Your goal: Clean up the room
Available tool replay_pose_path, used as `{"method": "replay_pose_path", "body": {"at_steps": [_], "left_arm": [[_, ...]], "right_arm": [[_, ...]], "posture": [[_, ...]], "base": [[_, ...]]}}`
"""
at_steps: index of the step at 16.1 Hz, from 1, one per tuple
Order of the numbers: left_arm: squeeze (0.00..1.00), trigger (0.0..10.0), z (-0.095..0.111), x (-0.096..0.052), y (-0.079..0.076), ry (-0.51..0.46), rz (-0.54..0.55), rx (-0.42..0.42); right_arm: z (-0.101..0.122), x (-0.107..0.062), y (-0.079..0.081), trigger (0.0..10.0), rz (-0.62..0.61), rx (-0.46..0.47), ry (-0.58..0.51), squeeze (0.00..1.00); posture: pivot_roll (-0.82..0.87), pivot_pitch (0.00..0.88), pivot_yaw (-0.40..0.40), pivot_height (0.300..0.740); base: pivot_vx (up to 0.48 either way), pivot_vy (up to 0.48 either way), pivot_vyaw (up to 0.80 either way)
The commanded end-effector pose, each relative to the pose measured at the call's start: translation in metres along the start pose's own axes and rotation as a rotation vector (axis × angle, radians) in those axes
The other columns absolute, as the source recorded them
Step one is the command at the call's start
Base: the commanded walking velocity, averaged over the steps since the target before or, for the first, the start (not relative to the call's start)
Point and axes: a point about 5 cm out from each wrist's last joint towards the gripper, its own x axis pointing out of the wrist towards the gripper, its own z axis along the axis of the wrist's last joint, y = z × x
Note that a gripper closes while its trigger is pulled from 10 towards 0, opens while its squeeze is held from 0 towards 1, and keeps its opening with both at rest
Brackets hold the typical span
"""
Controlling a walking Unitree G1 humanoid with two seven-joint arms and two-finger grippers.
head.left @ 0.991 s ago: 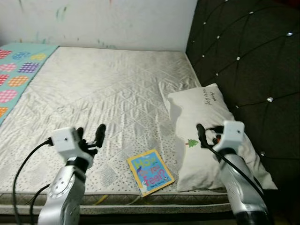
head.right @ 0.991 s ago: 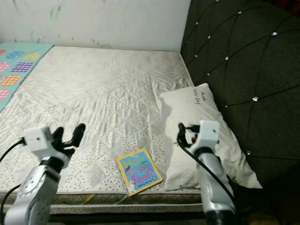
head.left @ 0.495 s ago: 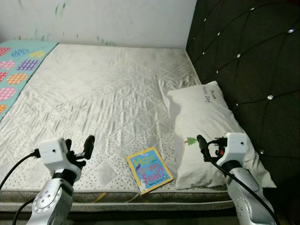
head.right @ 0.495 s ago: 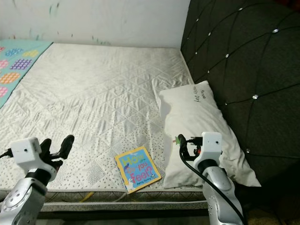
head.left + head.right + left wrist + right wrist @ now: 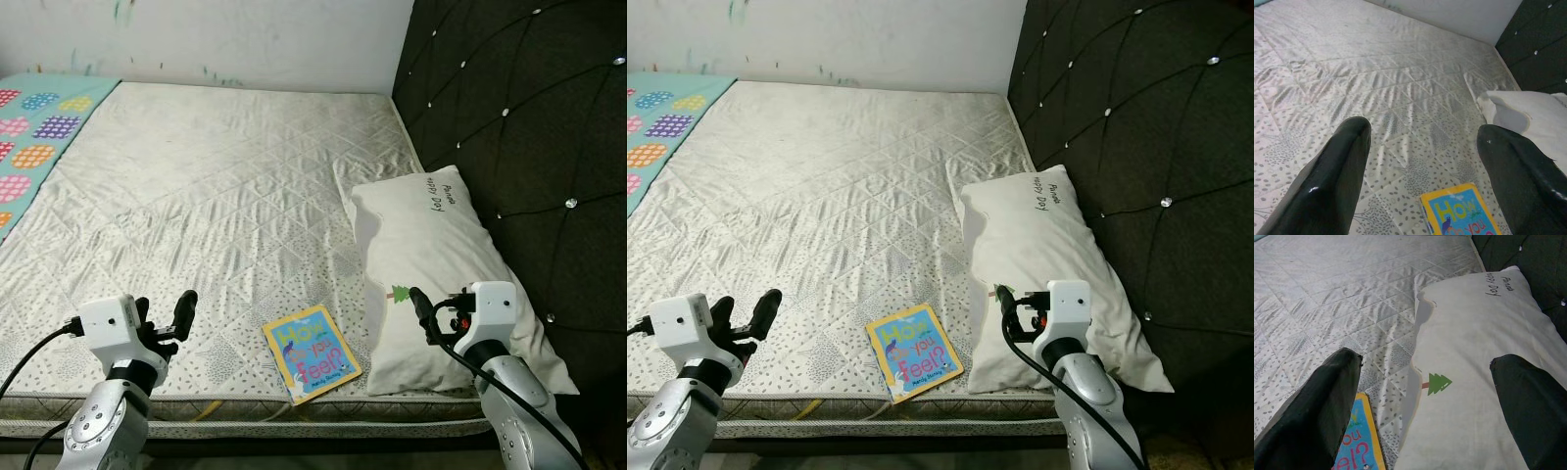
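Your left gripper (image 5: 1420,161) and right gripper (image 5: 1425,391) both have fingers spread wide and empty, and the book (image 5: 311,352) lies flat at the bed (image 5: 216,186) edge beside the pillow (image 5: 441,264), so a clumsy poke could push it off.

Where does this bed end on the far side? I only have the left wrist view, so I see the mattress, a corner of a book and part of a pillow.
Observer: The mattress runs up to a pale wall marked with paint smudges.
Operator: Anything on my left that I'm missing?
Observer: Yes, a teal cover with colored patches lies along the mattress's left edge.
Operator: And where is the right hand?
Observer: The right hand hangs open over the near end of the pillow, by its small green tree print.
Operator: What's behind the pillow?
Observer: A dark tufted headboard with shiny studs, on the robot's right.
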Motion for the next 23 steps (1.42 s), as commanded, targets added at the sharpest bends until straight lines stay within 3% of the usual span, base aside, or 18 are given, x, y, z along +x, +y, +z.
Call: {"method": "replay_pose_path", "body": {"at_steps": [1, 7, 14, 23], "left_arm": [[0.0, 10.0, 0.0035, -0.0002, -0.0021, -0.012, -0.007, 0.004], [0.0, 10.0, 0.0039, 0.0005, -0.0038, -0.015, -0.004, 0.0], [0.0, 10.0, 0.0039, 0.0017, -0.0044, -0.016, -0.003, -0.004], [0.0, 10.0, 0.0069, 0.0051, -0.0033, -0.04, 0.02, -0.003]], "right_arm": [[0.0031, -0.0012, -0.0008, 10.0, 0.009, -0.01, -0.004, 0.0], [0.0037, -0.0005, 0.0001, 10.0, 0.026, -0.013, -0.001, 0.0], [0.0044, 0.0007, 0.0015, 10.0, 0.04, -0.016, -0.002, 0.0], [0.0066, 0.0062, 0.004, 10.0, 0.07, -0.037, -0.008, 0.0]], "posture": [[-0.02, 0.084, -0.045, 0.74], [-0.02, 0.088, -0.051, 0.735], [-0.02, 0.095, -0.052, 0.666], [-0.02, 0.095, -0.059, 0.666]], "base": [[0.0, 0.0, 0.0], [0.0, 0.0, 0.0], [0.0, 0.0, 0.0], [0.0, 0.0, 0.0]]}}
